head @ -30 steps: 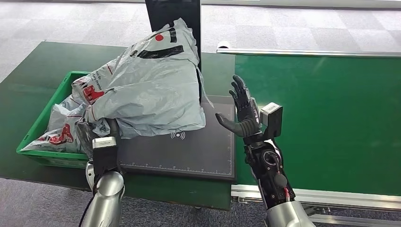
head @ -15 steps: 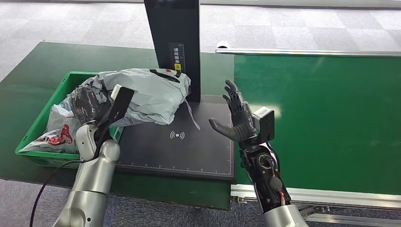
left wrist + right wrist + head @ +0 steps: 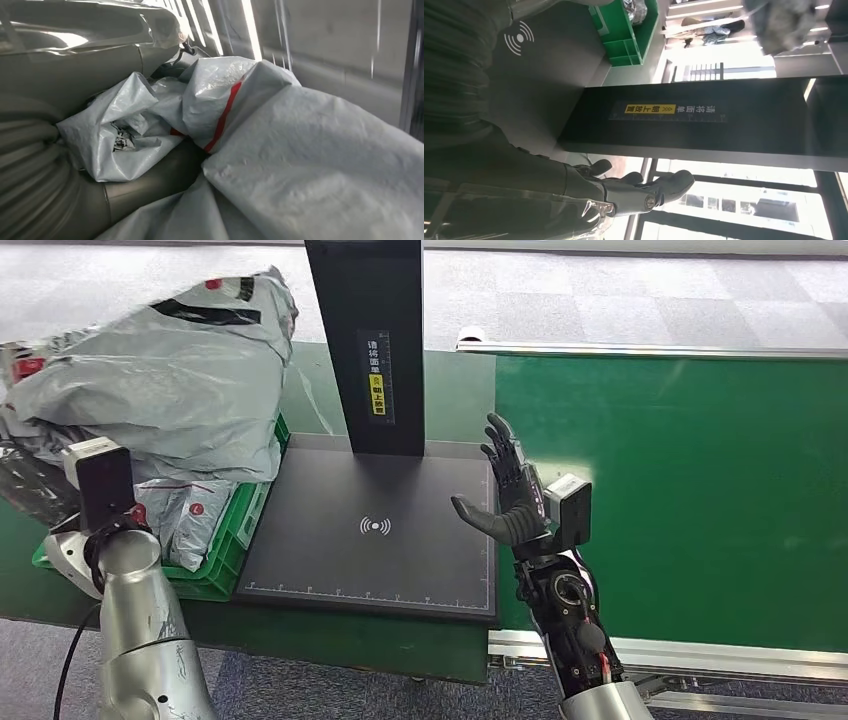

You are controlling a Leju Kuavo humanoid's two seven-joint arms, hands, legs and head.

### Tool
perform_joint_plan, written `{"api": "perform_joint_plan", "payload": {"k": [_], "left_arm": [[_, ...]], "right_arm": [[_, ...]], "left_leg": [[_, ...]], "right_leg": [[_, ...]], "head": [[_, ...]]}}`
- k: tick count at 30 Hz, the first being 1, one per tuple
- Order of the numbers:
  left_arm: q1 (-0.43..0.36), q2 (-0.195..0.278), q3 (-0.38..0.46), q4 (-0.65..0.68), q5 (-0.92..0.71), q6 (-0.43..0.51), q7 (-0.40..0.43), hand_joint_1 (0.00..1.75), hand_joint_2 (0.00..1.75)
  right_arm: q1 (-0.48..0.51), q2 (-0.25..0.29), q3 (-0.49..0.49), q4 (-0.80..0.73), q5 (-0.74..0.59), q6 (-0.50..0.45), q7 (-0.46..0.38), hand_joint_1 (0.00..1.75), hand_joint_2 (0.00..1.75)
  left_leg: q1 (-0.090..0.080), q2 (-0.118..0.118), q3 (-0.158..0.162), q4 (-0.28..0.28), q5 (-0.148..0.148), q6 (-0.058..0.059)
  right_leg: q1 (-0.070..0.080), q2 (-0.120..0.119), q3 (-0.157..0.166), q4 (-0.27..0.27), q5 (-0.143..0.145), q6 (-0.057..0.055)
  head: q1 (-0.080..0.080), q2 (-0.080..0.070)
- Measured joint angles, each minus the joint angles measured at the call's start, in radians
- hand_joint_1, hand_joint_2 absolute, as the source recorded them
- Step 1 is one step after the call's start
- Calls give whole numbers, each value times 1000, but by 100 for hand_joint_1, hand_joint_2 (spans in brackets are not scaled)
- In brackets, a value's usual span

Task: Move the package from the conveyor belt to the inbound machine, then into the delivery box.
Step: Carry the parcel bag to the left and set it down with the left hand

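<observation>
A large grey plastic mailer package (image 3: 150, 380) with red and black markings hung in the air at the ten o'clock side of the head view, lifted above the green delivery box (image 3: 235, 535) on the left. The left hand (image 3: 45, 165) gripped a bunched fold of the package; in the left wrist view its grey ribbed cover and thumb pressed against the crumpled plastic, with the fingers hidden by it. The left arm (image 3: 135, 630) rose from seven o'clock, its wrist camera just under the package.

The delivery box held other grey parcels (image 3: 185, 515) and sat on the green bench (image 3: 330, 390), touching the left edge of the inbound machine's black scanning pad (image 3: 380, 530). The pad bore a white wireless symbol at its centre, and a black upright post (image 3: 365, 340) with a yellow label stood at its twelve o'clock edge.

The right hand (image 3: 510, 500) hovered at the pad's three o'clock edge, spread wide and holding nothing, palm facing the post. The green conveyor belt (image 3: 680, 480) stretched to the right. Grey carpet tiles covered the floor (image 3: 620, 290) beyond.
</observation>
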Motion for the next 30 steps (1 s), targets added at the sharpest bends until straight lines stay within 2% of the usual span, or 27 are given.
{"api": "perform_joint_plan", "payload": {"k": [3, 5, 6, 8, 12, 14, 16, 22, 26, 30], "left_arm": [[27, -22, -14, -129, 47, 1, -4, 175, 175], [38, -34, -25, -172, 20, 2, 4, 175, 175], [41, -37, -31, -175, -27, 2, 33, 175, 175], [46, -37, -53, -153, -179, -2, 169, 175, 175], [63, 7, -154, -34, -468, -77, 568, 175, 175], [68, 36, -215, 34, -518, -126, 688, 175, 175], [66, 61, -260, 94, -533, -152, 745, 175, 175], [29, 131, -307, 257, -490, -160, 793, 175, 175], [-3, 180, -285, 373, -392, -79, 744, 175, 175], [-9, 201, -231, 408, -324, -10, 650, 175, 175]], "right_arm": [[-1, -4, 5, 0, -8, -5, -6, 0, 175], [-3, -8, 13, 2, -25, -18, -17, 0, 175], [-5, -10, 19, 3, -34, -26, -21, 0, 175], [-6, -13, 28, 4, -38, -36, -22, 0, 175], [-4, -15, 30, 4, -10, -30, -12, 0, 175], [-4, -15, 30, 4, 7, -19, -11, 0, 175], [-2, -16, 30, 4, 21, -9, -11, 0, 175], [5, -16, 30, 1, 46, 3, -6, 0, 175], [22, -19, 30, -12, 51, 3, -2, 0, 175], [35, -21, 30, -23, 51, 2, 1, 0, 175]], "left_leg": [[0, 0, 0, 0, 0, 0], [0, -1, 0, 0, 0, 0], [0, -1, 0, 0, 0, 0], [0, -1, 0, 0, 0, 0], [0, -1, 1, 0, 0, 0], [0, -1, 1, 0, 0, 0], [0, 0, 1, 0, 1, 0], [0, 0, 1, 0, 0, 0], [0, 0, 1, 0, 0, 0], [0, 0, 1, 0, 0, 0]], "right_leg": [[0, 0, 0, 0, 0, 0], [0, -1, 0, 0, 0, 0], [0, -1, 0, 0, 0, 0], [0, -1, 1, 0, 0, 0], [0, -1, 1, 0, 0, 0], [0, -1, 1, 0, 1, 0], [0, -1, 1, 0, 1, 0], [0, 0, 0, 0, 0, 0], [0, 0, 0, 0, 0, 0], [0, 0, 0, 0, 0, 0]], "head": [[0, 0], [0, 0], [0, 0], [0, 0], [0, 0], [0, 0], [0, 0], [0, 0], [0, 0], [0, 0]]}}
